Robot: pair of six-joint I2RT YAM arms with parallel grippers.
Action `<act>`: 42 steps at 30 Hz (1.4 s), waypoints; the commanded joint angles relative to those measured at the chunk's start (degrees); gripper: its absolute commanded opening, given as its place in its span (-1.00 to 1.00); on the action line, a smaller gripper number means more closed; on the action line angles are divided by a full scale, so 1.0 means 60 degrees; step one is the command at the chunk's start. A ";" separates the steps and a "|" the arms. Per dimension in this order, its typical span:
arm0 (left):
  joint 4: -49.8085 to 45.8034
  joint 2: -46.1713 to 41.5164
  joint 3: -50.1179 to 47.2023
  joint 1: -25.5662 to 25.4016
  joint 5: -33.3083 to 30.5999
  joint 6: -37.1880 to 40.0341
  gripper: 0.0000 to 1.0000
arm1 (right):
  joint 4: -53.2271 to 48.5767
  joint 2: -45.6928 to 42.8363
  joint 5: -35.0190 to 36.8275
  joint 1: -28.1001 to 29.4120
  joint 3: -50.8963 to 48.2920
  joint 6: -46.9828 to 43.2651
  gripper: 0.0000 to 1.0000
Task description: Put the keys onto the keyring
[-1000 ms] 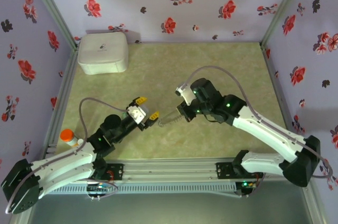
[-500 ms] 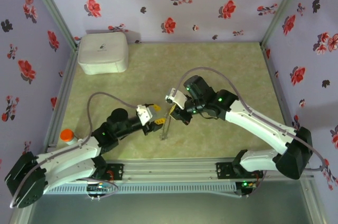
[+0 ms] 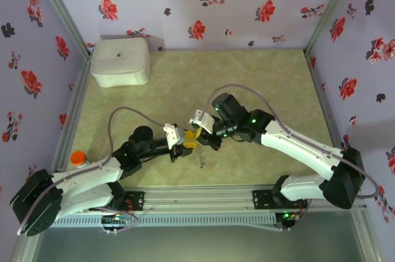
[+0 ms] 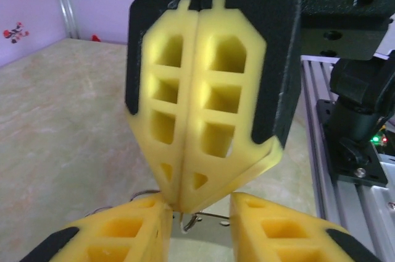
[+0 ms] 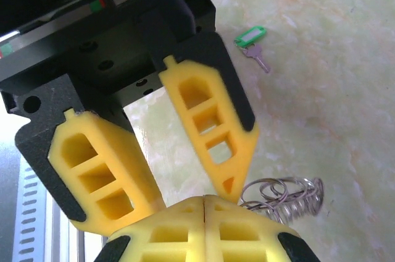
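While poised tip to tip just below centre of the top view, showed the left gripper (image 4: 200, 205) partly open, the right gripper (image 5: 203, 203) pressed flat together. Found the keyring (image 5: 284, 197), a silvery wire coil, lower right in the right wrist view, just beside those closed tips; could not tell whether pinched. Spotted the keys (image 5: 250, 36), green-tagged, upper right there, well apart.

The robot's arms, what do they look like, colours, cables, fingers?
The left arm and right arm have white shells, black joints and a looping grey cable. The left gripper and right gripper carry yellow fingers with hollow pockets and black backing.
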 commanded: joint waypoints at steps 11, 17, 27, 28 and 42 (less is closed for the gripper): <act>0.0587 -0.0577 -0.0860 0.0056 0.0568 -0.0328 -0.39 | 0.1651 -0.0705 -0.0984 0.0076 -0.1062 -0.0082 -1.00; 0.0687 -0.1243 -0.1165 0.0056 0.0560 -0.0819 -0.33 | 0.3224 -0.1451 -0.1820 0.0050 -0.2063 0.0303 -1.00; 0.0373 -0.1258 -0.0634 0.0056 0.1412 -0.1564 -0.41 | 0.4091 -0.1687 -0.2624 0.0065 -0.2285 0.0741 -1.00; 0.0380 -0.1257 -0.0619 0.0056 0.1439 -0.1586 -0.44 | 0.4109 -0.1718 -0.2639 0.0066 -0.2299 0.0730 -1.00; 0.0850 -0.1344 -0.0544 0.0053 0.1771 -0.1882 -0.53 | 0.3925 -0.1722 -0.2413 0.0102 -0.2461 0.0521 -1.00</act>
